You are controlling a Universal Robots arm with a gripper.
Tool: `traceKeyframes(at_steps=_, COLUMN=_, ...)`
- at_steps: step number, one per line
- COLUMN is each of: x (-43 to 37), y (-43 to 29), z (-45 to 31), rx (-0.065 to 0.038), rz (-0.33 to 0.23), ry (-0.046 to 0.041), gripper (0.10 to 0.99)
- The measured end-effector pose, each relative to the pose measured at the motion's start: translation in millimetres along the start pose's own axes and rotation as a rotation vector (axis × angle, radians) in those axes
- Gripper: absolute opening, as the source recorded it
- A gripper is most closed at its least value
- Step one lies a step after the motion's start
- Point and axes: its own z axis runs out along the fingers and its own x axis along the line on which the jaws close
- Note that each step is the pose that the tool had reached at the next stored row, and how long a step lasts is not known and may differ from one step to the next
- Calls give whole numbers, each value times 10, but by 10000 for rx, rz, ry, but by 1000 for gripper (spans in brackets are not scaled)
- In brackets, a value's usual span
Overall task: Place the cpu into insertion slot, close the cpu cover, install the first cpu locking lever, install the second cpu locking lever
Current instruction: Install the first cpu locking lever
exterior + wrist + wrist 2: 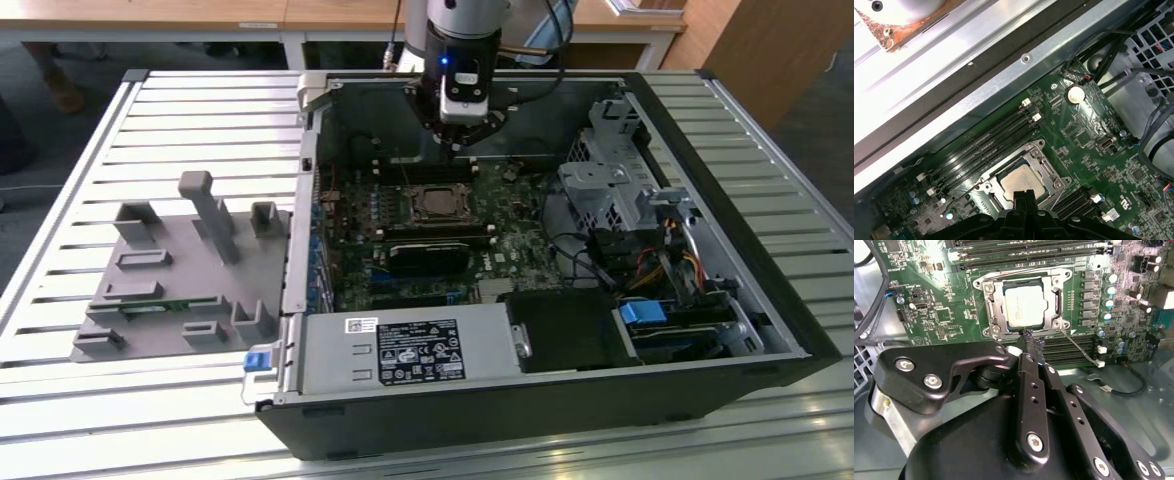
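The claw [1031,343] is closed: in both wrist views its two black fingers [1021,200] lie pressed together, and nothing can be seen between them. In the second wrist view its tips stand at the near edge of the insertion slot [988,286]. If they touch the metal there, I cannot tell.

The cpu [1025,304] lies flat inside the slot, its silver-grey top facing up. The cpu cover [1056,295] lies down around it as a silver frame, and the top of the chip shows through the cut-out centre. A thin metal wire runs along one side of the frame (whether it is hooked in place is not clear).

The slot sits on the green motherboard [944,315], between two groups of long black memory slots [1024,255]. In the first wrist view a round silver battery [1074,94] is on the board, well apart from the slot.

In the exterior view the claw [461,143] hangs inside the open computer case [747,300], near its far wall, and the cpu [438,203] is just in front of it. The case lies on a slatted desk [200,110]. A grey holder plate [160,290] lies beside the case, on the exterior view's left.
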Motion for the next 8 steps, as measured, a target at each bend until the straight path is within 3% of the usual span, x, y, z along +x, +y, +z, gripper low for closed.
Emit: traceKeyframes(at_steps=8, x=-1, y=-1, z=0, rx=7, rz=-575, ry=8, gripper=118)
